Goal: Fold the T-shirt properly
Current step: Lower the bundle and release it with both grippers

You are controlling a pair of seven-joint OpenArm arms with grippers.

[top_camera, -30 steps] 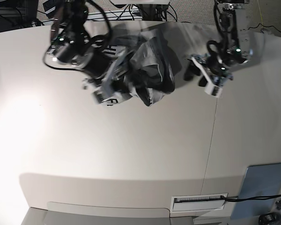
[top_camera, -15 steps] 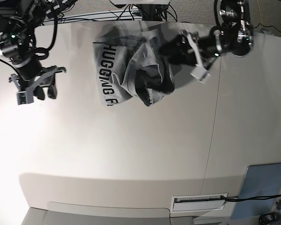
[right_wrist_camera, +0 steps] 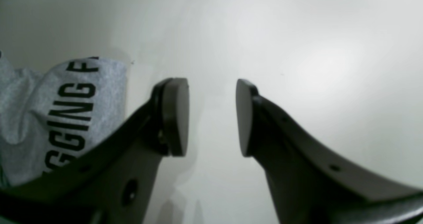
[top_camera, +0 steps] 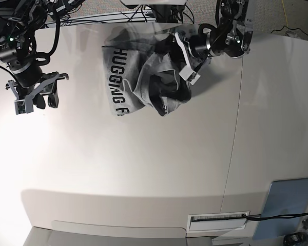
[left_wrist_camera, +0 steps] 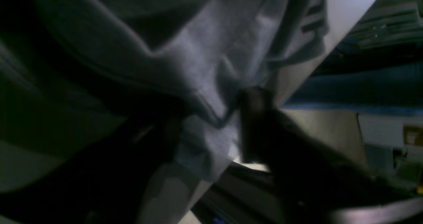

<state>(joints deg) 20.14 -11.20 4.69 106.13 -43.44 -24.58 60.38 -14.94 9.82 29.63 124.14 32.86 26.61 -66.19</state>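
Observation:
The grey T-shirt [top_camera: 138, 77] lies crumpled at the back middle of the table, with black lettering showing along its left edge. My left gripper [top_camera: 178, 52] is at the shirt's upper right edge. In the left wrist view the gripper [left_wrist_camera: 208, 128] has its dark fingers [left_wrist_camera: 254, 118] apart, with a hemmed fold of the shirt [left_wrist_camera: 205, 62] between them. My right gripper [top_camera: 37, 101] is open and empty over bare table, well left of the shirt. In the right wrist view the gripper [right_wrist_camera: 211, 118] has its pads apart, and the shirt's lettered edge [right_wrist_camera: 76, 95] is at the left.
A blue-grey flat panel [top_camera: 287, 205] lies at the front right corner. A table seam [top_camera: 235, 133] runs front to back right of the shirt. A labelled slot [top_camera: 218, 219] sits at the front edge. Cables [top_camera: 118, 18] hang behind the back edge.
My right gripper moved from above the shirt to the far left, leaving the lettered edge spread. My left gripper moved left from the bare table onto the shirt's right edge.

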